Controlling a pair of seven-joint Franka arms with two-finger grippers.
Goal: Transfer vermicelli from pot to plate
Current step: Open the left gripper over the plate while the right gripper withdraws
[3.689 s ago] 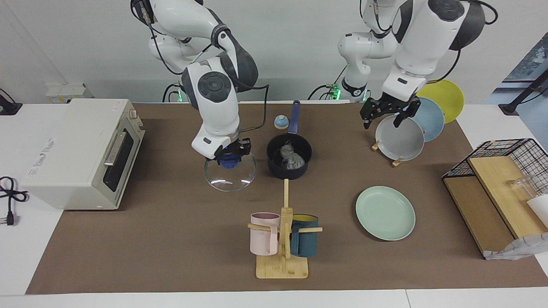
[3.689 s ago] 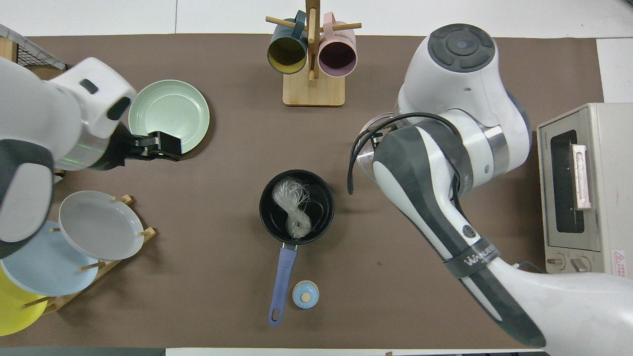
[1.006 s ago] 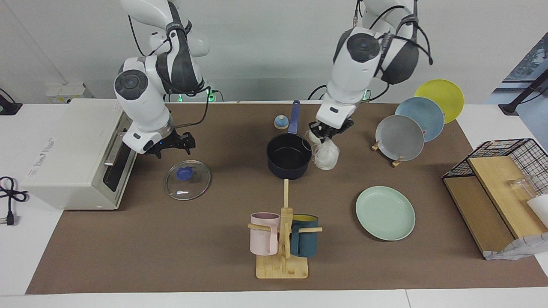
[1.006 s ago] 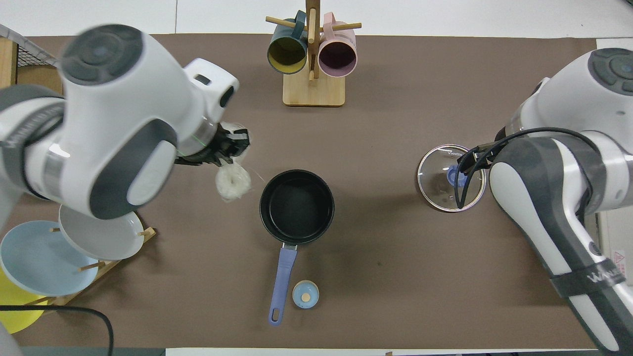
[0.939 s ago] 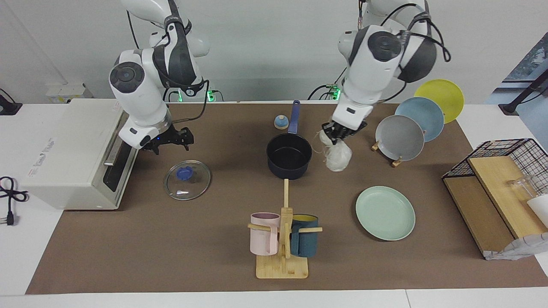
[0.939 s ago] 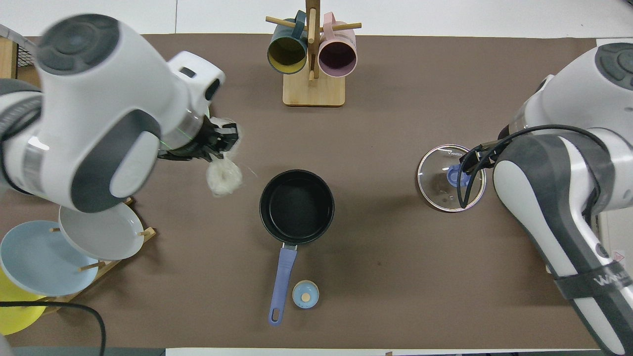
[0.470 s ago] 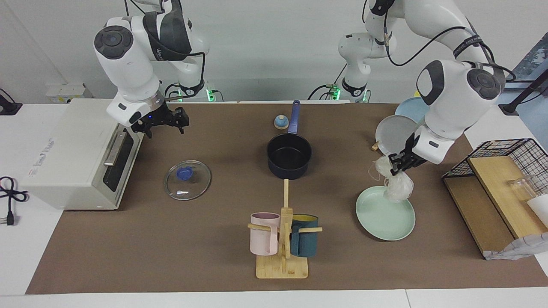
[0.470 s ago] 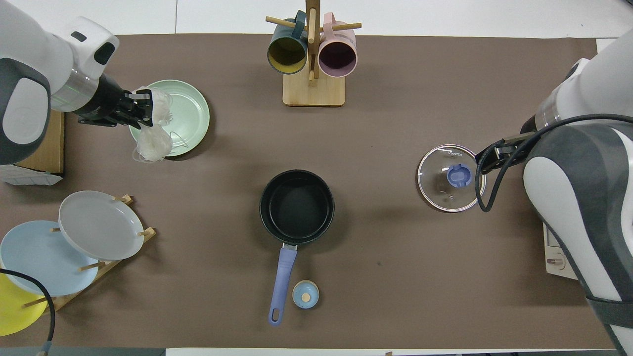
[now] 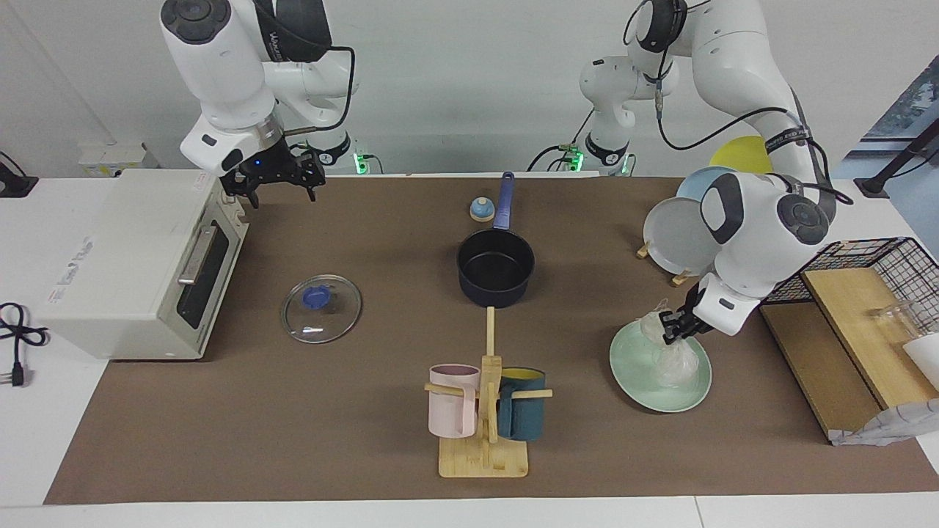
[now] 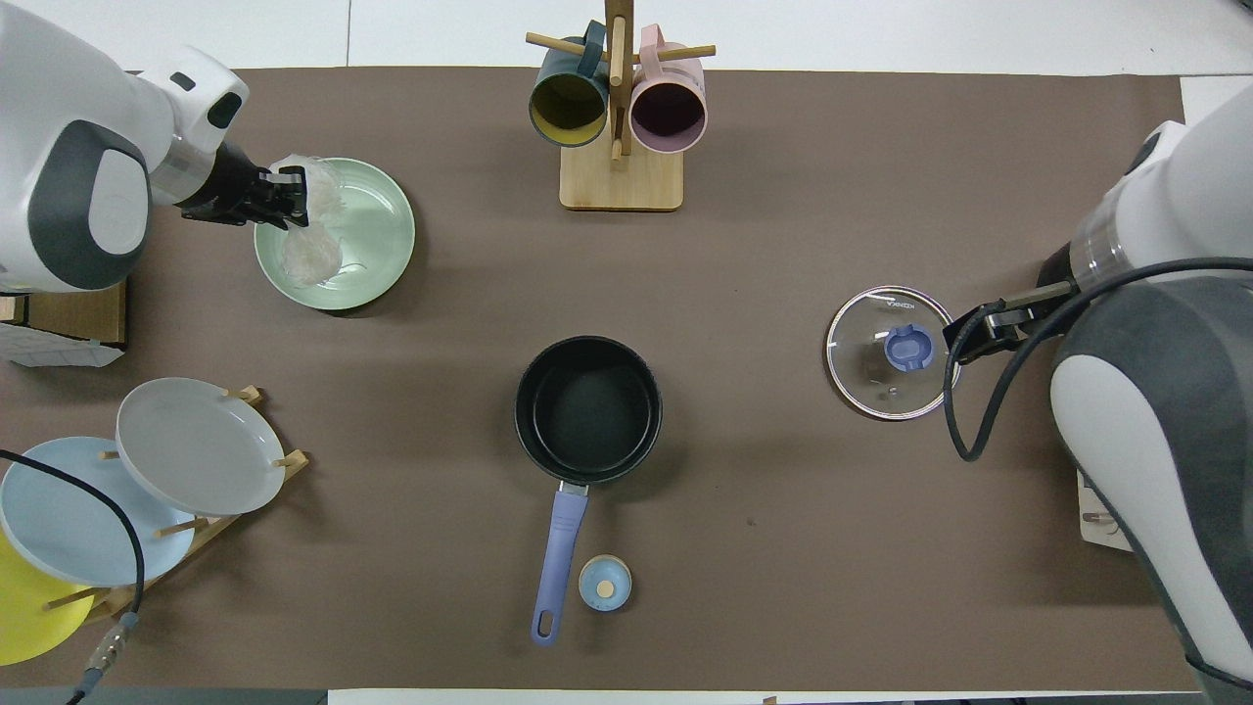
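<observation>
The vermicelli hangs as a translucent white bundle from my left gripper, which is shut on its upper end. The bundle's lower end reaches down onto the mint-green plate, at its side toward the left arm's end of the table. The overhead view shows the same bundle, left gripper and plate. The dark navy pot stands mid-table with its black inside bare. My right gripper is open and empty, raised over the table beside the toaster oven.
A glass lid lies between the pot and the toaster oven. A mug tree stands farther from the robots than the pot. A rack of grey, blue and yellow plates, a small blue bell and a wire basket are also there.
My left gripper has carried the vermicelli from the pot to the mint plate and lowered it onto the plate. My right gripper has risen and drawn back from the glass lid.
</observation>
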